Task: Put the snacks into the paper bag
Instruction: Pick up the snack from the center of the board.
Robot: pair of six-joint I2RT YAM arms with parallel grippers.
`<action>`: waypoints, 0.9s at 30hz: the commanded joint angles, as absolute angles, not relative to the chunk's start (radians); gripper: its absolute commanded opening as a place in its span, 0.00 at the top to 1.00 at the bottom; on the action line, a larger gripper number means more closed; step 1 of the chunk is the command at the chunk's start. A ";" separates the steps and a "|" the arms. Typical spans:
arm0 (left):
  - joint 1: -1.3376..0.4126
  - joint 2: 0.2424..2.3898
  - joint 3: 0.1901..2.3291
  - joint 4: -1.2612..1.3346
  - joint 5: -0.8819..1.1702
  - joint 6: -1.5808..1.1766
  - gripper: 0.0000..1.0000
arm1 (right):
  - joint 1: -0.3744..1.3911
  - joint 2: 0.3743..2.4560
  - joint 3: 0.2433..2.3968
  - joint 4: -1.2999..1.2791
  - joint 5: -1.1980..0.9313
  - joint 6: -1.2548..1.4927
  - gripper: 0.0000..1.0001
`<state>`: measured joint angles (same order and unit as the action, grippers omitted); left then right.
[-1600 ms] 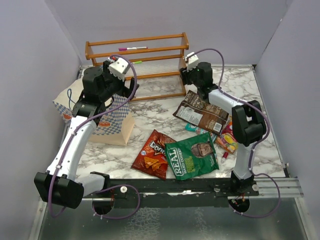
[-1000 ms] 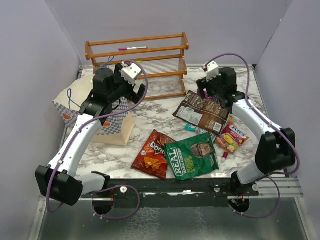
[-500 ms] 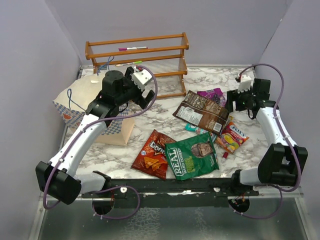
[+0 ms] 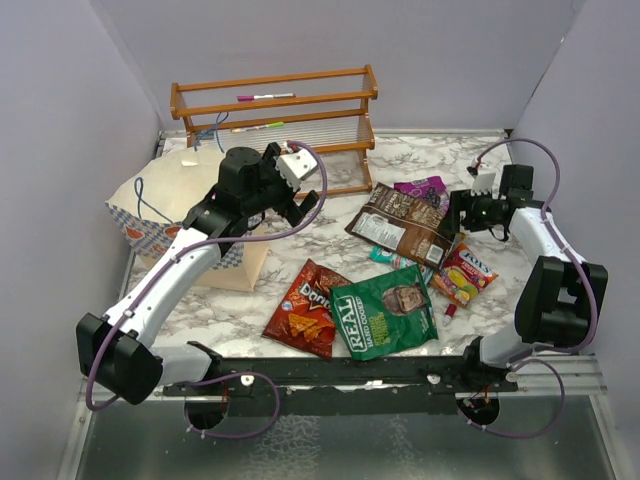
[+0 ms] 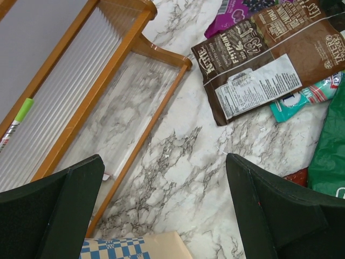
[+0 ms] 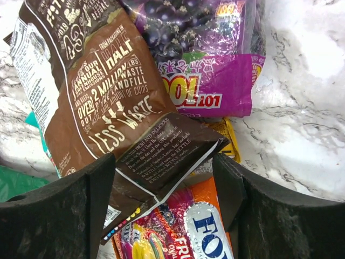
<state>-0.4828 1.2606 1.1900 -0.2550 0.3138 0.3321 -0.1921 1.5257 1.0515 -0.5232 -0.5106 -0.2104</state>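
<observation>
The blue-and-white checkered paper bag [image 4: 150,212] lies at the left; its tan base corner shows in the left wrist view [image 5: 141,249]. My left gripper [image 4: 298,208] is open and empty above bare marble [image 5: 164,178], just right of the bag. The snacks lie right of centre: red Doritos [image 4: 305,308], green REAL chips [image 4: 388,312], a glossy brown bag [image 4: 403,222], a magenta pack [image 4: 425,188], a teal pack [image 4: 385,256] and a red-yellow candy pack [image 4: 463,275]. My right gripper [image 4: 455,212] is open, its jaws either side of the brown bag's corner [image 6: 161,156], above the candy pack [image 6: 183,226].
A wooden rack [image 4: 275,125] stands at the back, with pens on its shelves; its lower rail [image 5: 135,145] runs just beyond my left gripper. A small red-pink object [image 4: 449,311] lies by the candy pack. Purple walls close in the table on three sides.
My left arm swung right, away from the paper bag, towards the table's middle. My right arm left the rack, swung out to the right, then came back over the brown bag's corner.
</observation>
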 commanded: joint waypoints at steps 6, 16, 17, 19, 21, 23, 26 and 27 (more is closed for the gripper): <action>-0.497 1.274 1.177 -0.234 0.317 0.330 0.01 | -0.206 1.539 1.002 -0.420 -0.507 -0.148 0.28; -0.509 1.280 1.168 -0.223 0.317 0.343 0.01 | -0.219 1.561 0.988 -0.369 -0.638 -0.081 0.35; -0.511 1.279 1.167 -0.223 0.317 0.344 0.01 | -0.219 1.564 0.991 -0.364 -0.653 -0.073 0.38; -0.513 1.278 1.166 -0.223 0.315 0.346 0.01 | -0.219 1.560 0.994 -0.356 -0.676 -0.069 0.45; -0.516 1.277 1.161 -0.221 0.313 0.350 0.01 | -0.219 1.551 0.996 -0.347 -0.687 -0.069 0.52; -0.518 1.273 1.160 -0.220 0.313 0.354 0.01 | -0.219 1.540 0.997 -0.341 -0.695 -0.075 0.60; -0.520 1.275 1.157 -0.218 0.311 0.357 0.01 | -0.219 1.517 1.005 -0.329 -0.710 -0.108 0.79; -0.521 1.275 1.158 -0.217 0.312 0.357 0.01 | -0.219 1.513 1.013 -0.329 -0.715 -0.122 0.87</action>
<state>-0.5129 1.2781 1.1683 -0.2474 0.3138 0.3435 -0.2119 1.5505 0.9802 -0.3752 -0.6479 -0.0864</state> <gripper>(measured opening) 0.990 0.264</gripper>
